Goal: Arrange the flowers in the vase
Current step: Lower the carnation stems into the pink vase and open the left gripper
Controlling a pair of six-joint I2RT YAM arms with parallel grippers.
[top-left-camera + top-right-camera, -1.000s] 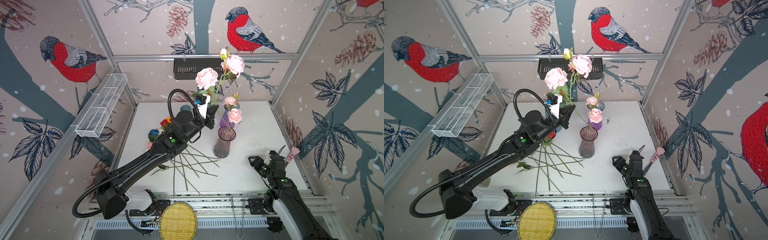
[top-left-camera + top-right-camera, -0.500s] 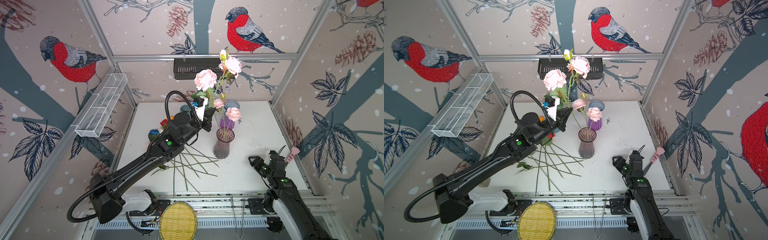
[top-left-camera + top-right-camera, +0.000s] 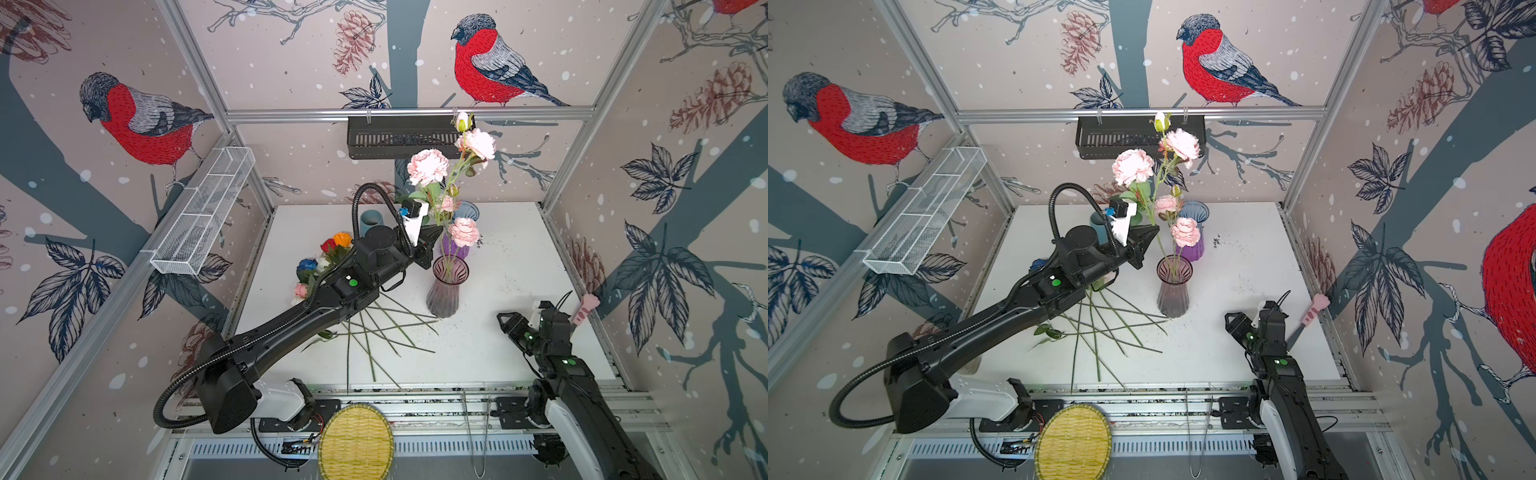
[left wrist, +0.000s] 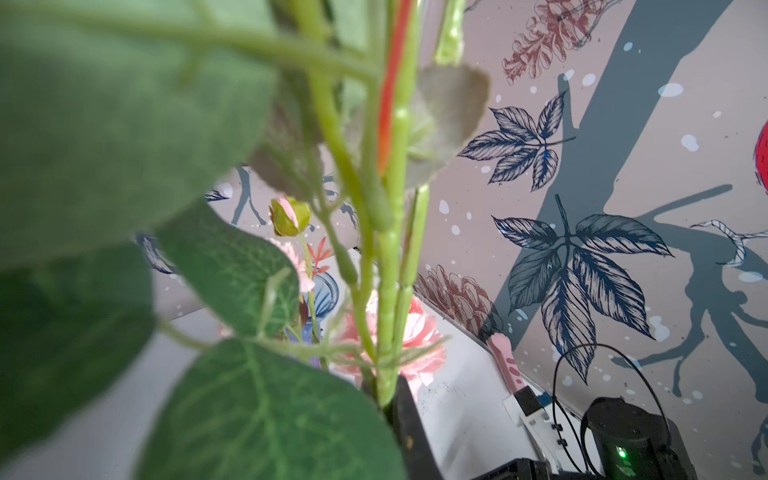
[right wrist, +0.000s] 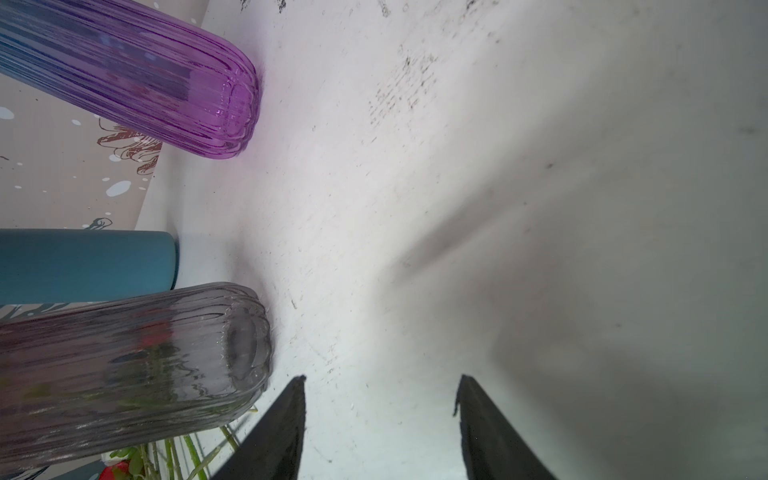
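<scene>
The pink carnation spray (image 3: 428, 166) stands upright with its stem ends inside the mouth of the smoky ribbed glass vase (image 3: 445, 289) in both top views (image 3: 1173, 291). My left gripper (image 3: 432, 241) is shut on the spray's green stems (image 4: 388, 332) just above the vase rim. Leaves fill most of the left wrist view. Other flowers, red, orange, blue and pink roses (image 3: 332, 249), lie on the table left of the vase, partly under my left arm, their stems (image 3: 374, 328) fanned out. My right gripper (image 3: 505, 320) is open and empty, low over the table right of the vase (image 5: 166, 353).
A purple and blue vase (image 3: 468, 210) and a teal cup (image 3: 371, 220) stand behind the smoky vase. A white wire basket (image 3: 203, 212) and a black basket (image 3: 399, 137) hang on the walls. A yellow woven disc (image 3: 355, 442) lies at the front rail. A pink paw-shaped tool (image 3: 584, 307) sits by the right wall.
My left gripper has shifted slightly right and down with the pink spray, so the blooms sit a little lower. The right arm has not moved.
</scene>
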